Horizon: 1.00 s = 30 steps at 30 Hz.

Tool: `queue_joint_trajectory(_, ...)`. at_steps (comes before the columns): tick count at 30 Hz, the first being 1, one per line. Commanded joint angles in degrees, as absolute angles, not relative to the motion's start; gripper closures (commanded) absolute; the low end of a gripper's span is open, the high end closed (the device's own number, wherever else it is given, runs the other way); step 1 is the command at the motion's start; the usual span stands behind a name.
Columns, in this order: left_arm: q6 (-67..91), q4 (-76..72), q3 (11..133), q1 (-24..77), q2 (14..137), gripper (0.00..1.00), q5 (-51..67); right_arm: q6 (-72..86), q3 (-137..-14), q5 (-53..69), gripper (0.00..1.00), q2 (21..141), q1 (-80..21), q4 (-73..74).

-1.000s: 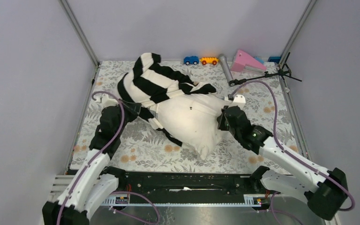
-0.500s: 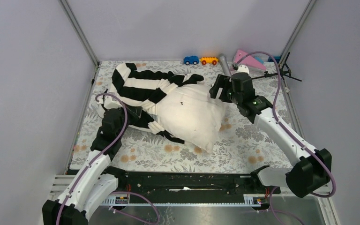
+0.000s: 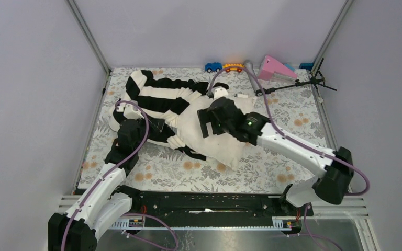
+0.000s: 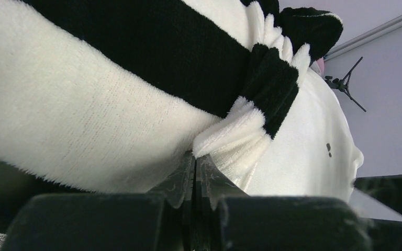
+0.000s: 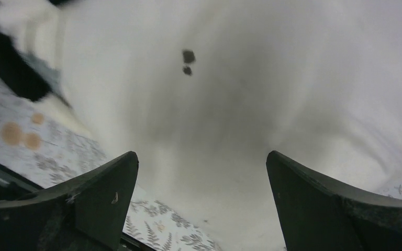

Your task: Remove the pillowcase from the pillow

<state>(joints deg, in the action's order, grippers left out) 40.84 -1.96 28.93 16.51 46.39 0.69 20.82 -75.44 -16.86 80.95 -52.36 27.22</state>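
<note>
Surface: You worked over a floral-print cloth (image 3: 272, 157) inside a pale, walled enclosure.
Long axis: The pillow (image 3: 225, 149) lay on a diagonal. Its covered end sat just beyond your left gripper (image 4: 194, 162) and its bare corner pointed at the near edge, nearer than your right gripper (image 5: 201, 162).
Look: The pillow was plump, plain cream, with two small dark specks almost straight under the right jaws. The pillowcase (image 3: 162, 99) was fluffy with broad black and white stripes, and was bunched over the pillow's far-left end.
Left jaws: They were pressed together, pinching the pillowcase's gathered hem at their tips. Striped fabric filled the view above them.
Right jaws: They were spread wide and hung above bare pillow, gripping nothing.
Edges and room: The left wall stood well to the left of your left jaws. Open cloth lay right of and nearer than your right jaws. Beyond them, toy cars (image 3: 223, 67), a pink wedge (image 3: 275, 68) and a black tripod (image 3: 298, 83) lined the far edge.
</note>
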Motion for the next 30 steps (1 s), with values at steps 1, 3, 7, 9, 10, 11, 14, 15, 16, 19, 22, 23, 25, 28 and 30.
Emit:
queue_joint_trajectory(1,39.3,-4.7,29.5,16.9,46.5,1.00,1.4,18.4,-71.4,-18.3,0.00,85.9,-52.2,31.6)
queue_joint_trajectory(3,39.4,-4.6,29.6,16.9,46.8,1.00,1.4,18.0,-69.1,-19.6,0.00,87.7,-52.2,30.9)
queue_joint_trajectory(7,39.5,-4.5,29.6,16.9,46.9,1.00,1.0,18.0,-65.9,-22.9,0.02,90.7,-51.9,28.3)
queue_joint_trajectory(9,39.5,-4.1,29.7,16.9,46.8,1.00,0.6,18.0,-64.6,-20.9,0.25,91.0,-50.8,26.1)
queue_joint_trajectory(10,39.5,-3.7,29.8,16.9,46.6,1.00,0.3,18.2,-64.1,-20.0,0.50,90.7,-50.0,25.1)
queue_joint_trajectory(11,39.7,-3.4,29.8,16.9,46.5,1.00,0.2,18.5,-63.5,-19.4,0.84,90.1,-49.1,24.2)
queue_joint_trajectory(14,41.3,-1.5,29.6,16.9,45.8,1.00,-5.3,19.4,-61.6,-18.7,1.00,86.4,-45.4,22.5)
queue_joint_trajectory(15,42.0,-0.5,29.6,16.8,45.4,1.00,-7.4,20.0,-60.8,-18.5,1.00,84.3,-43.5,21.9)
queue_joint_trajectory(16,42.7,0.6,29.6,16.6,45.2,1.00,-9.6,20.5,-59.6,-17.3,1.00,81.8,-41.0,21.2)
queue_joint_trajectory(19,44.6,3.9,30.0,14.9,44.8,1.00,-13.5,22.7,-55.0,-13.5,1.00,73.4,-30.7,18.5)
queue_joint_trajectory(22,46.8,5.8,30.0,12.4,44.6,1.00,-14.8,24.6,-49.4,-19.9,1.00,63.1,-22.3,15.1)
queue_joint_trajectory(23,47.3,6.0,29.8,11.6,44.4,1.00,-14.8,25.5,-47.6,-23.3,1.00,59.8,-21.5,14.5)
queue_joint_trajectory(25,48.1,6.2,29.6,10.5,44.0,1.00,-15.0,26.3,-44.1,-25.5,1.00,54.5,-21.3,12.0)
queue_joint_trajectory(28,47.4,4.7,29.3,10.2,43.4,1.00,-13.3,26.9,-42.0,-22.3,1.00,51.5,-21.3,9.8)
queue_joint_trajectory(30,45.3,0.8,28.8,10.2,43.6,1.00,-8.0,27.1,-41.3,-17.1,1.00,51.7,-21.2,8.5)
